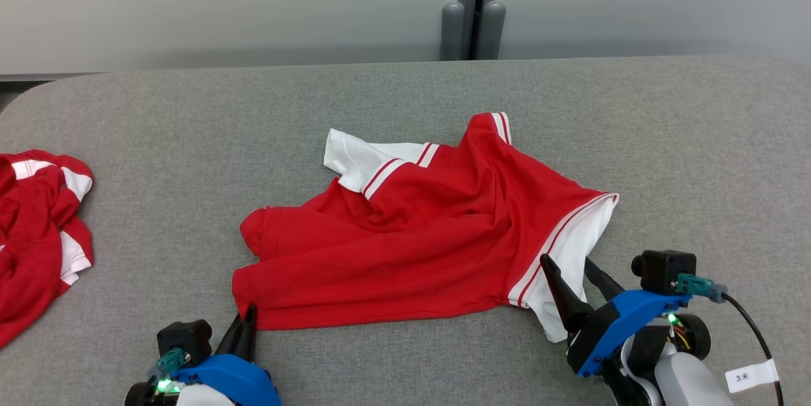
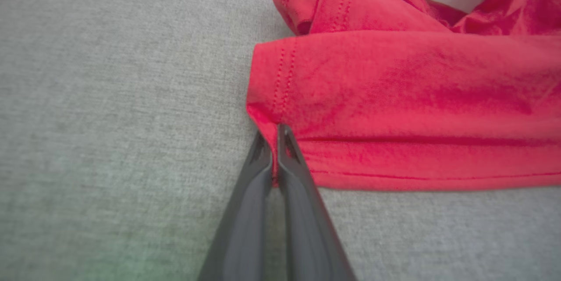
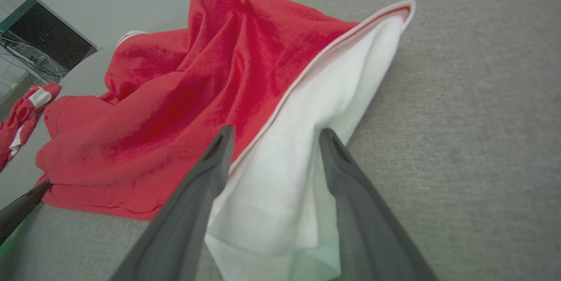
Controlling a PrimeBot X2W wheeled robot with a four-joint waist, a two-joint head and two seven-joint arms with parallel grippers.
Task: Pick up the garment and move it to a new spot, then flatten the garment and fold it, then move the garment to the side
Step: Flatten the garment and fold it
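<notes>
A red garment (image 1: 418, 235) with white panels and striped trim lies crumpled in the middle of the grey table (image 1: 697, 140). My left gripper (image 1: 247, 314) is shut on its near left red corner (image 2: 267, 116), the hem pinched between the two dark fingers (image 2: 291, 171). My right gripper (image 1: 567, 263) stands open at the garment's near right end, its fingers (image 3: 210, 167) on either side of the white panel (image 3: 280, 184). The red body (image 3: 175, 105) rises in folds behind that panel.
A second red and white garment (image 1: 38, 235) lies bunched at the table's left edge, also seen small as a red heap (image 3: 24, 110) in the right wrist view. A grey wall with a dark vertical post (image 1: 474, 7) stands behind the table.
</notes>
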